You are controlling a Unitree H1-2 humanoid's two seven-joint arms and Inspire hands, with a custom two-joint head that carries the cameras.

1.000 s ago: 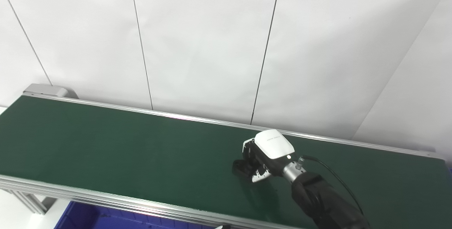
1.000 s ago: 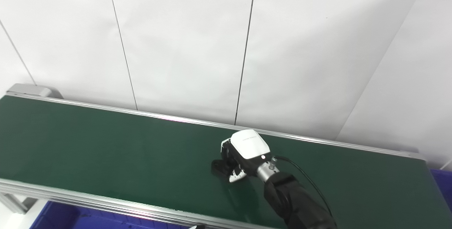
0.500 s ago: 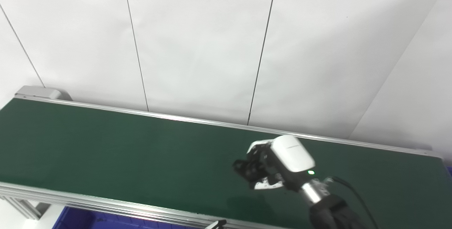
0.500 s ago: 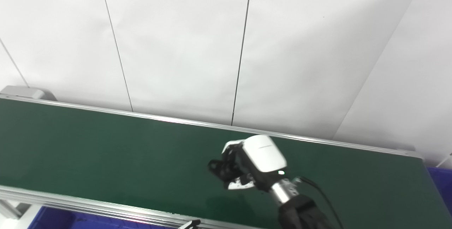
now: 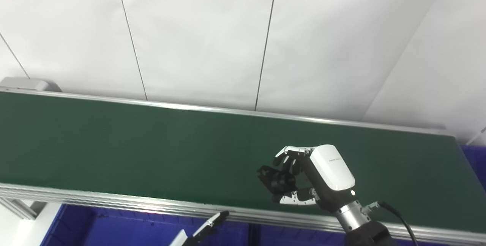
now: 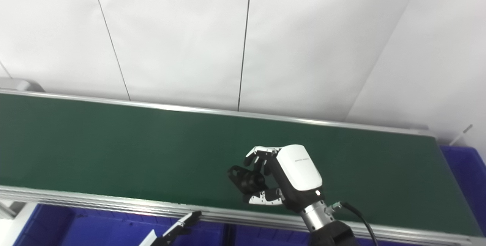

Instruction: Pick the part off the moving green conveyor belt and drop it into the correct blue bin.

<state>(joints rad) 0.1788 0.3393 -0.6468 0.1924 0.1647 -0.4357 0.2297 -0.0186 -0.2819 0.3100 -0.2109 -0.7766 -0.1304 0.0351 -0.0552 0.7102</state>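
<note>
Moved since a second ago: right hand (image 5: 322, 179) has risen off the dark green conveyor belt (image 5: 114, 139) and drawn back toward the belt's near rail, taking the small black plastic part (image 5: 276, 177) up with it; part of the shift in the picture is the camera's own.
Hand state: right hand's fingers (image 5: 292, 154) and thumb are closed around the part, which sits at the front of the hand, clear of the belt surface.
Left hand: only a dark-and-white fingertip (image 6: 182, 223) shows at the bottom edge, below and to the left of the right hand; whether it is open cannot be told.
Step in hand: pick looks done; carry to a bin is under way.
Next move calls for: a steady grip while swinging over the near rail to the blue plastic bin (image 6: 465, 170) or the blue bins below the hand; which is correct cannot be judged.
Writing: small grey lettering on the hand's white back cover, too small to read.
</note>
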